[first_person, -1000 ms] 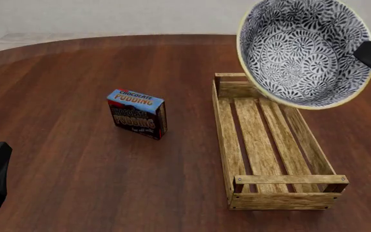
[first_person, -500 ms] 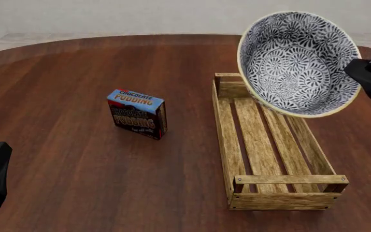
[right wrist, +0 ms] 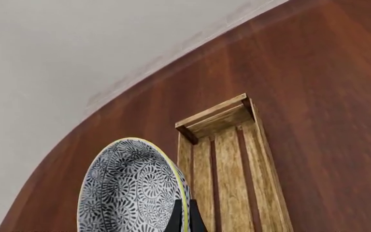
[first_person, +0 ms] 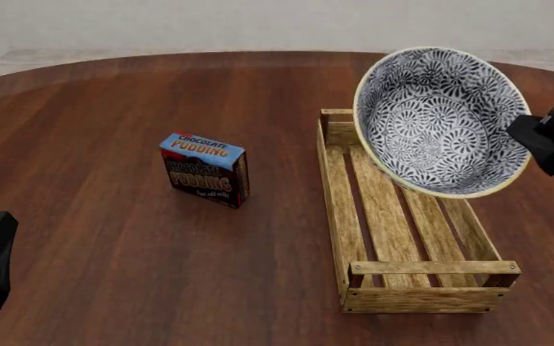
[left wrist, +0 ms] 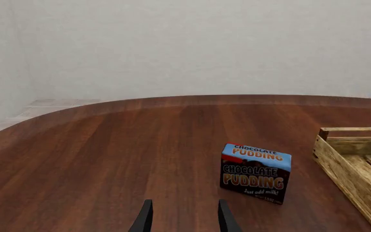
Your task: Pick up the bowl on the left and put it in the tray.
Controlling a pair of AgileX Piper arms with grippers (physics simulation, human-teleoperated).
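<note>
One box (first_person: 205, 169) reads "CHOCOLATE PUDDING. Just add milk!"

The right gripper (first_person: 529, 138) carried the bowl (first_person: 438, 121) lower toward the tray (first_person: 337, 209); the bowl dropped in the front view and tilted slightly more.

Tray's (first_person: 385, 216) far end behind bowl (first_person: 438, 119)

The round deep floral-patterned ceramic bowl (first_person: 441, 121) is hanging tilted above the far half of the long light-wood slatted tray (first_person: 392, 223); the small chocolate pudding box (first_person: 205, 169) is standing to the tray's left on the round dark-wood table (first_person: 94, 144).
</note>
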